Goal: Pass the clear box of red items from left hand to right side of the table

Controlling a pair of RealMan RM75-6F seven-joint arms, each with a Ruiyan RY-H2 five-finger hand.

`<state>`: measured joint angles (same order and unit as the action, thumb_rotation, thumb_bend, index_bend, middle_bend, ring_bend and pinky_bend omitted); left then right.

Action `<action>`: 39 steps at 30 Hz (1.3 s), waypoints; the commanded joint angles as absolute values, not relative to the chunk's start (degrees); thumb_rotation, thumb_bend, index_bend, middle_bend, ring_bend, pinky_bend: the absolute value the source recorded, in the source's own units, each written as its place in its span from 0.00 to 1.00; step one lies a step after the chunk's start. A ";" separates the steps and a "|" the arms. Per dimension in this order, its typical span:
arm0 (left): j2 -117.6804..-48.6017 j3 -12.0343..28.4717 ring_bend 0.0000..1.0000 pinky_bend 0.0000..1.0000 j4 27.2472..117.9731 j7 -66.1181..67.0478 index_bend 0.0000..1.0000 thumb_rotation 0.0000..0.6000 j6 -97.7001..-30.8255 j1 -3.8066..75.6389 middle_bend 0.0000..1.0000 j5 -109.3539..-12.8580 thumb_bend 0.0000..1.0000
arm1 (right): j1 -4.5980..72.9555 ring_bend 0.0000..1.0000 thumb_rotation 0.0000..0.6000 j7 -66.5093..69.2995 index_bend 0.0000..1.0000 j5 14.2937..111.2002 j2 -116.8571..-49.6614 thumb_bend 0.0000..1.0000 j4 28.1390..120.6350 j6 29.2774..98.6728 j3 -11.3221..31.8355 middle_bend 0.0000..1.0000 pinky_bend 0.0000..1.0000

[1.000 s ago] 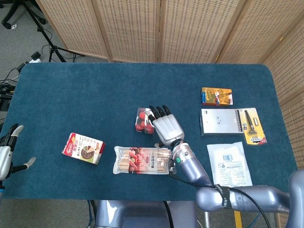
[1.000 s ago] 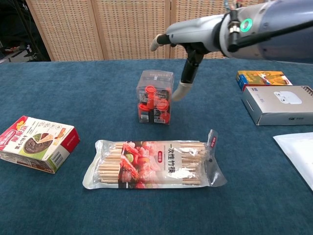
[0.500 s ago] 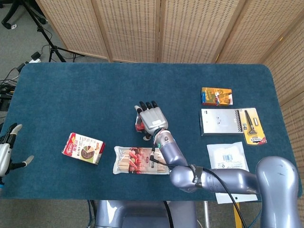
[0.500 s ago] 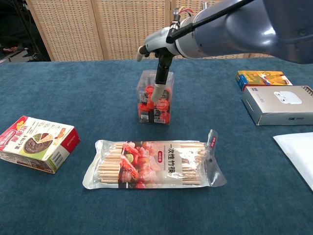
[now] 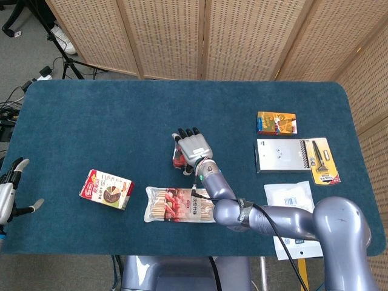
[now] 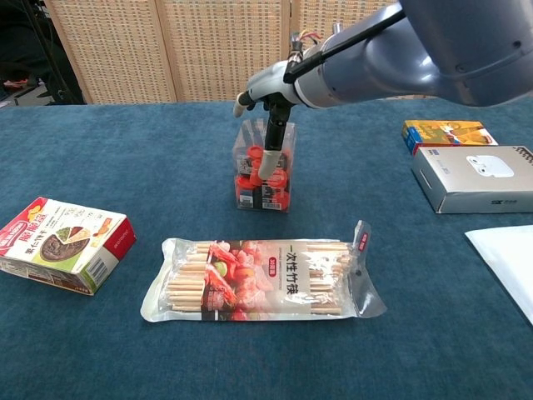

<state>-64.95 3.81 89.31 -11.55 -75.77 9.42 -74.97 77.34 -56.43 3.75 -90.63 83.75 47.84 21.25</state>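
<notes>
Blue table (image 5: 109,121), wicker screens (image 5: 200,36) behind, right hand (image 5: 193,145) open over clear box (image 6: 264,167), left hand (image 5: 9,194) released

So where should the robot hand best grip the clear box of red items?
Probably across its upright side walls near the top, coming from above. The clear box stands upright and taller than wide, apart from the skewer pack in front, and the right robot hand already sits over it, a finger down its front.
</notes>
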 commanded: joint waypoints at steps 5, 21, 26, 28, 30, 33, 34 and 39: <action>-64.93 3.87 0.14 0.16 89.44 -11.80 0.00 1.00 -74.96 9.50 0.00 -75.23 0.21 | 78.04 0.00 1.00 -53.73 0.00 3.98 -90.46 0.05 82.23 46.25 19.04 0.00 0.00; -64.65 4.18 0.14 0.16 89.55 -12.80 0.00 1.00 -74.45 9.36 0.00 -75.83 0.21 | 78.43 0.00 1.00 -48.63 0.15 5.72 -91.10 0.13 81.01 45.72 15.78 0.03 0.10; -64.66 4.25 0.14 0.16 89.55 -12.86 0.00 1.00 -74.23 9.36 0.00 -75.90 0.21 | 78.17 0.12 1.00 -47.09 0.29 8.80 -91.80 0.15 80.53 47.67 14.99 0.20 0.26; -64.67 4.28 0.14 0.16 89.55 -12.90 0.00 1.00 -74.15 9.36 0.00 -75.91 0.21 | 78.08 0.17 1.00 -46.71 0.33 9.41 -91.88 0.16 80.58 48.12 14.83 0.24 0.29; -64.68 4.31 0.14 0.16 89.54 -12.94 0.00 1.00 -74.06 9.36 0.00 -75.87 0.21 | 78.05 0.20 1.00 -46.49 0.36 9.76 -91.86 0.16 80.65 48.41 14.67 0.27 0.32; -64.71 4.39 0.14 0.16 89.49 -12.94 0.00 1.00 -73.90 9.38 0.00 -75.76 0.21 | 78.08 0.23 1.00 -46.42 0.39 9.90 -91.73 0.16 80.77 48.66 14.33 0.30 0.34; -64.71 4.38 0.14 0.16 89.51 -12.94 0.00 1.00 -73.81 9.40 0.00 -75.78 0.21 | 78.11 0.24 1.00 -46.41 0.40 9.88 -91.67 0.16 80.80 48.73 14.24 0.30 0.35; -64.65 4.42 0.14 0.16 89.62 -12.96 0.00 1.00 -73.59 9.41 0.00 -75.82 0.21 | 78.17 0.26 1.00 -46.51 0.42 9.95 -91.40 0.16 81.13 49.25 13.63 0.32 0.36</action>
